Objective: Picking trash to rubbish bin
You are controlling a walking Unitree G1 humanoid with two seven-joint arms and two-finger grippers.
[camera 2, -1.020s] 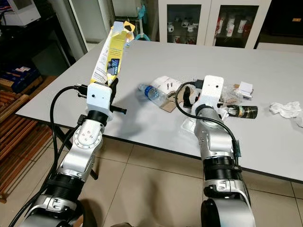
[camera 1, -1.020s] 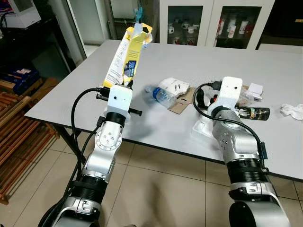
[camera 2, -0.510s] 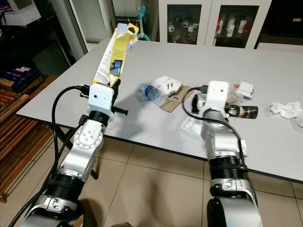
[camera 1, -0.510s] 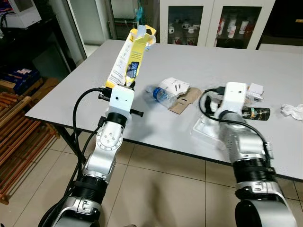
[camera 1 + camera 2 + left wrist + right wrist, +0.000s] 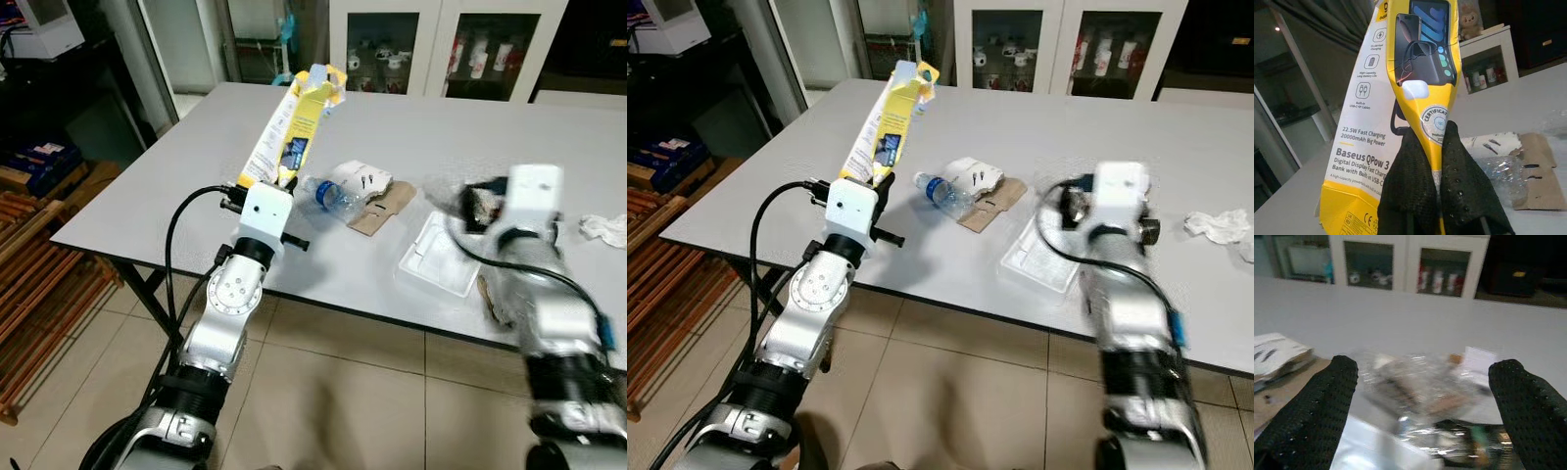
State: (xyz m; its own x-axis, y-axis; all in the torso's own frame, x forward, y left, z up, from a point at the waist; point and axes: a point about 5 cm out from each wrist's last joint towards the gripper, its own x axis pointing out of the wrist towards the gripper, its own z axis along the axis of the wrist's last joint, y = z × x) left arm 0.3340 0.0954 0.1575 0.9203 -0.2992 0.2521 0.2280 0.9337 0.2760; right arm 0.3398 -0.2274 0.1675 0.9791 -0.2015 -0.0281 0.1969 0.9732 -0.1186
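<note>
Left wrist view: the left gripper (image 5: 1442,181) is pinched tight on the bottom of a yellow power bank box (image 5: 1400,98). It holds the box up high, off the grey table (image 5: 470,147), likely so it can be carried to a bin. No bin can be seen yet. The box says "Baseus QPow 3", "22.5W Fast Charging", "20000mAh Big Power" and "Digital Display Fast Charging", with a round "CERTIFICATE" sticker.

The right gripper (image 5: 1422,396) has its two fingers (image 5: 1308,406) spread wide. It points at a crinkly clear plastic wrapper (image 5: 1420,387) on the table, so that looks like the next thing to grab. The picture there is blurry.

More trash lies on the table: a squashed plastic bottle (image 5: 328,194), white paper packaging (image 5: 361,179), a brown cardboard piece (image 5: 384,206), a clear plastic tray (image 5: 439,255) and a crumpled tissue (image 5: 602,227).
</note>
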